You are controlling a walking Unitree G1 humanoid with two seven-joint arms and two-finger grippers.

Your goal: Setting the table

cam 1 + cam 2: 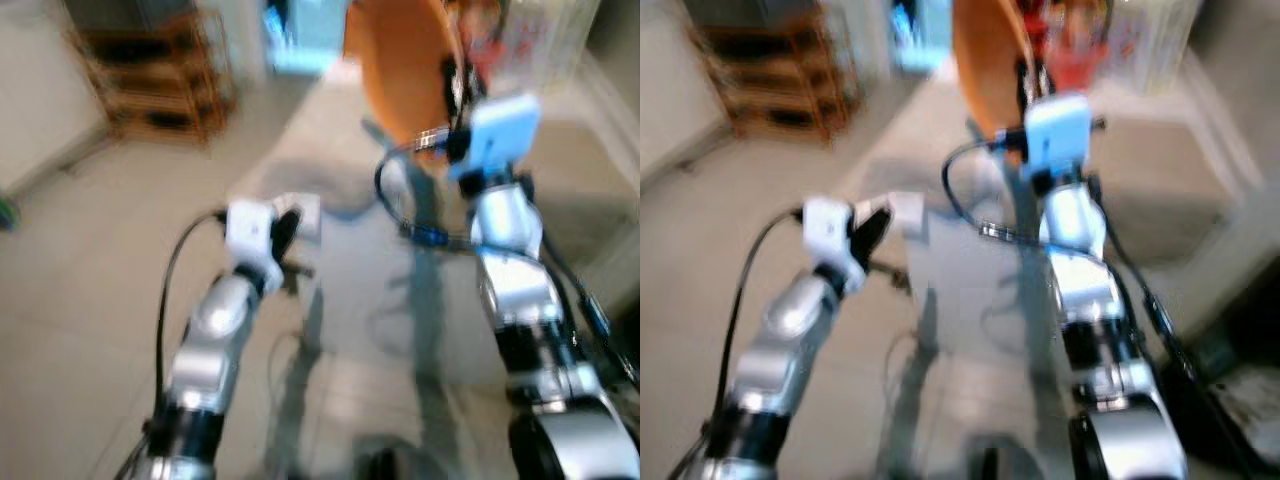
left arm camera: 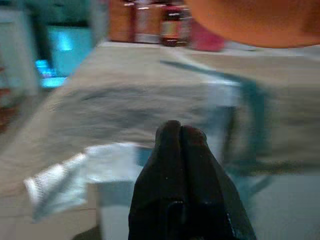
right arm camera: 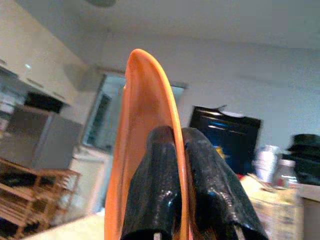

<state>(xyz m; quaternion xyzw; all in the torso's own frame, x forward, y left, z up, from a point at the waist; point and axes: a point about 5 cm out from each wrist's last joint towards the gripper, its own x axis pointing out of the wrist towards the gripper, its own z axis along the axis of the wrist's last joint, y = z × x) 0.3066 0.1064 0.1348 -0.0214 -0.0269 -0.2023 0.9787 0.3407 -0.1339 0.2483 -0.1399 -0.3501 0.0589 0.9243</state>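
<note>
Image quality: both head views are motion-blurred; fine detail is unreadable.

Right gripper: raised ahead of the robot at about 1 o'clock in the head views; jaws clenched on the rim of the orange plate, one finger on each face, as the right wrist view shows.

Orange plate: held on edge, nearly upright, above the far part of the table; in the left eye view it sits at 12 to 1 o'clock, just beyond the right wrist.

Left gripper: extended low at about 11 o'clock over the near-left part of the table; jaws pressed together, grasping nothing.

Left wrist view: black fingertips meet over a beige, matt table surface; the orange plate's underside appears along the far upper edge.

Table: beige, matt top, running away from the robot between the two arms.

Wooden shelf rack: on the floor against the wall at about 10 to 11 o'clock, well apart from the table.

Bottles: a blurred row of brown and red containers at the table's far end; type cannot be told.

Black appliance: dark, against the far wall behind the plate in the right wrist view.
</note>
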